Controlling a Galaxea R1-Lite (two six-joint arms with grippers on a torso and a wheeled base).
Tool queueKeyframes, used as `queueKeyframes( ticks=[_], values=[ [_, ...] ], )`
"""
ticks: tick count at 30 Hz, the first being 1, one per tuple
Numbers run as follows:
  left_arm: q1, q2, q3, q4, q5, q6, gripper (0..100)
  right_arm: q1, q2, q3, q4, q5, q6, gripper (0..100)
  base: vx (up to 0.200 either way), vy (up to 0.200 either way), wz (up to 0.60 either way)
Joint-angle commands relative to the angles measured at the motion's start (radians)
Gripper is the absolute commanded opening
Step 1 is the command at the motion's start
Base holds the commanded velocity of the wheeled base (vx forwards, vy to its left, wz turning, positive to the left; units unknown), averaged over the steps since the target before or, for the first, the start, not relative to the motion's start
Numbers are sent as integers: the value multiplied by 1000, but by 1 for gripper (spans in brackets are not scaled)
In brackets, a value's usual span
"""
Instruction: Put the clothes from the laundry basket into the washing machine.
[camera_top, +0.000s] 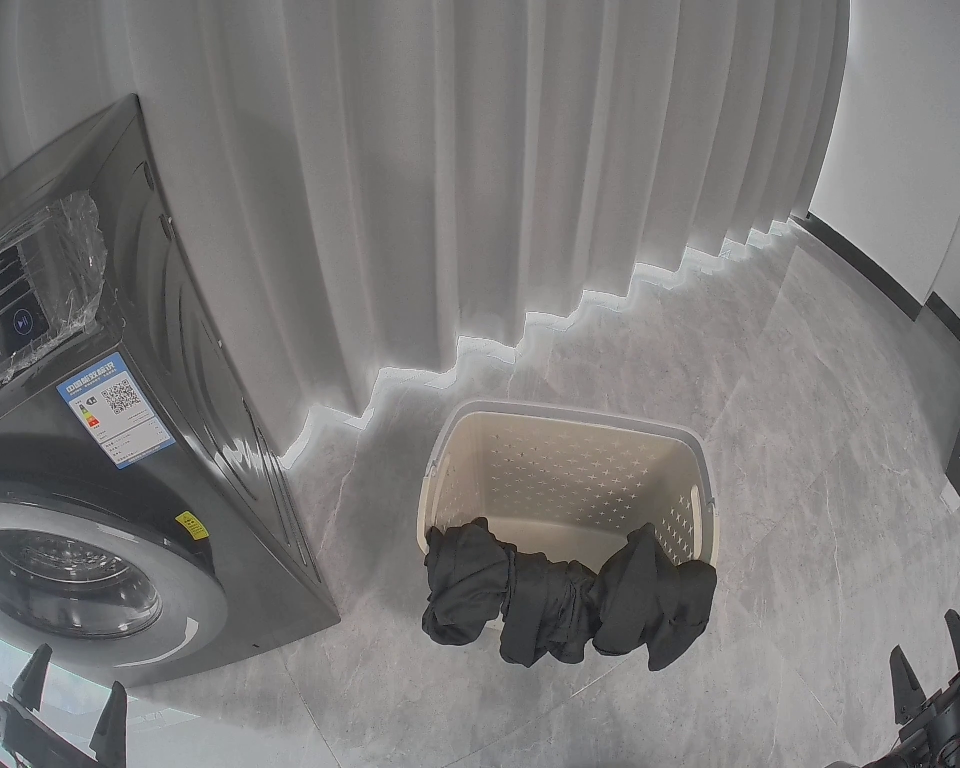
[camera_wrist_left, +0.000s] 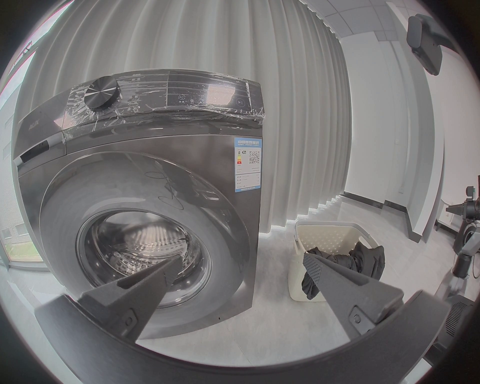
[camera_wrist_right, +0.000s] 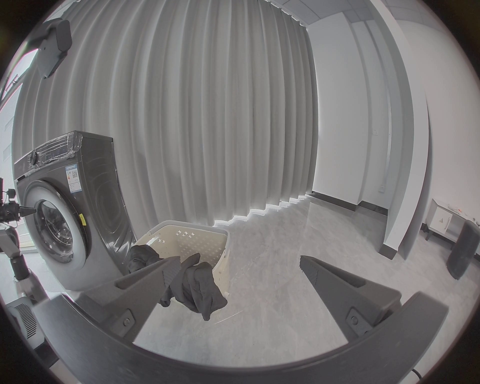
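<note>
Left gripper (camera_wrist_left: 241, 261) and right gripper (camera_wrist_right: 239, 261) hang wide open, empty. Black clothes (camera_top: 560, 600) drape over the near rim of the laundry basket (camera_top: 590, 412), right of the washing machine (camera_top: 230, 450). A grasp on the bunched middle would likely lift them cleanly.

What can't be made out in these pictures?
- Head view: the black clothes, bunched over the rim of the laundry basket, could be one garment or several; they hide the basket floor beneath.
- Head view: the picture's edge cuts off the porthole of the washing machine.
- Left wrist view: whether glass covers the porthole is unclear; the left gripper overlaps it.
</note>
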Motion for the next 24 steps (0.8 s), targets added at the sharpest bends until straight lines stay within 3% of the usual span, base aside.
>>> queueKeyframes(
  ticks=[1,4,13,24],
  values=[
    [0,-18,16,0,0,-1,100,0,-1,18,0,0,0,100,0,-200,0],
    [0,-18,16,0,0,-1,100,0,-1,18,0,0,0,100,0,-200,0],
    [0,-18,16,0,0,-1,100,0,-1,18,0,0,0,100,0,0,0],
    [0,-18,16,0,0,-1,100,0,-1,18,0,0,0,100,200,0,0]
  ],
)
